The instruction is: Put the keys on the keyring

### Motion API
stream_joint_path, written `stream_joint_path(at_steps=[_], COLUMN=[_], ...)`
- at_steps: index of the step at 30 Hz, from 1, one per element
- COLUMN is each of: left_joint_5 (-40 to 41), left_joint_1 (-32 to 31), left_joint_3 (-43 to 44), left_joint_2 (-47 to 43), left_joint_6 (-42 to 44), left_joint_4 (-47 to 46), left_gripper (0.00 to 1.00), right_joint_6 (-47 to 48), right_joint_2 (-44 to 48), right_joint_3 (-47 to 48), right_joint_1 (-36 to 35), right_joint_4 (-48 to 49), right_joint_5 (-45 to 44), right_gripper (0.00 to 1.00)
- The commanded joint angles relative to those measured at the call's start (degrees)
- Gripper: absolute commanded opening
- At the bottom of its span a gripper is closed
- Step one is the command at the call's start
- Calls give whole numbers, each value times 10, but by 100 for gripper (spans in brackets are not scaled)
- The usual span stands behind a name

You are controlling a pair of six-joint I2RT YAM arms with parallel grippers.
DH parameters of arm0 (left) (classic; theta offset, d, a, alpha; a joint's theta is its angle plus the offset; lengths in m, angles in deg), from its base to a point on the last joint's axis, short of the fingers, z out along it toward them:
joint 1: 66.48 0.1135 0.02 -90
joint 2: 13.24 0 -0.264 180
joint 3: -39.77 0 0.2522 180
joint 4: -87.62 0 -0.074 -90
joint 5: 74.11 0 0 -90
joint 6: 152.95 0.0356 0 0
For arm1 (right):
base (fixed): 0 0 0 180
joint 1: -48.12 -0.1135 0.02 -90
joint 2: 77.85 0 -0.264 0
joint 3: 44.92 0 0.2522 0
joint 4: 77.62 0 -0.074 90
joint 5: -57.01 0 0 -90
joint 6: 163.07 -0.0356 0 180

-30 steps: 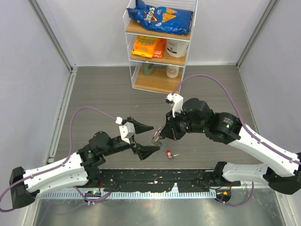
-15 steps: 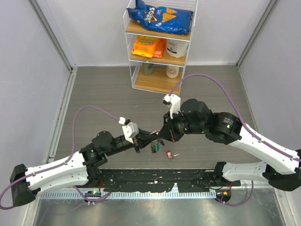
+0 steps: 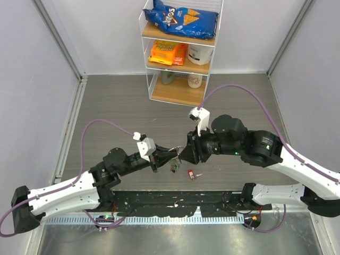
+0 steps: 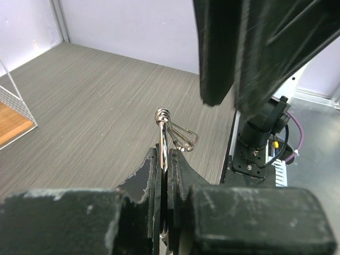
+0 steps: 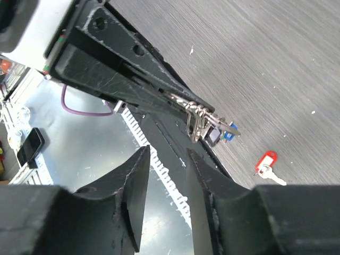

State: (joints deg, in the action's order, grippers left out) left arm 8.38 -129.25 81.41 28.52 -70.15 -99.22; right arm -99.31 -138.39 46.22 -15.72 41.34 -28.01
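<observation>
"Where was the keyring?"

"Middle of the top view, pinched edge-on in the left tool, jaws closed tight on the wire (keys dangled beneath, one blue-headed)."

"And the right tool?"

"Just beside it, jaws partly apart, holding nothing."

"Any room?"

"Open surface stretched across the upper left. The red key lay alone near the surface's lower edge."

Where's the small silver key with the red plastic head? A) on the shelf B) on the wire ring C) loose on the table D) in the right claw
C: the red-headed silver key lies alone on the grey wood-grain table, apart from the thin silver wire keyring pinched in the left claw.
</observation>
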Motion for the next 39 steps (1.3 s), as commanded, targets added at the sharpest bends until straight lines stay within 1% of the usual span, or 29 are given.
stream_joint_path(at_steps=[1, 8, 15, 23, 30, 37, 39], left_joint_5=[13, 10, 14, 18, 14, 1, 3], left_joint_1=[2, 2, 2, 3, 3, 2, 2], left_joint_3=[21, 22, 23, 17, 12, 5, 2], left_joint_2=[-12, -15, -19, -19, -19, -25, -28], left_joint_6=[9, 7, 7, 4, -2, -8, -8], left_joint_4=[-25, -23, -23, -31, -40, -48, -47], left_gripper=[0, 0, 0, 0, 0, 0, 0], right_joint_6=[-5, -7, -20, -24, -26, -29, -31], right_joint_2=[34, 35, 28, 14, 6, -2, -5], right_joint_3=[24, 27, 6, -5, -16, -8, -4], right_joint_1=[-4, -4, -4, -11, -11, -11, -11], right_joint_4=[3, 3, 37, 58, 76, 98, 106], right_joint_5=[-13, -15, 19, 30, 20, -13, -10], right_gripper=[41, 45, 44, 44, 45, 45, 45])
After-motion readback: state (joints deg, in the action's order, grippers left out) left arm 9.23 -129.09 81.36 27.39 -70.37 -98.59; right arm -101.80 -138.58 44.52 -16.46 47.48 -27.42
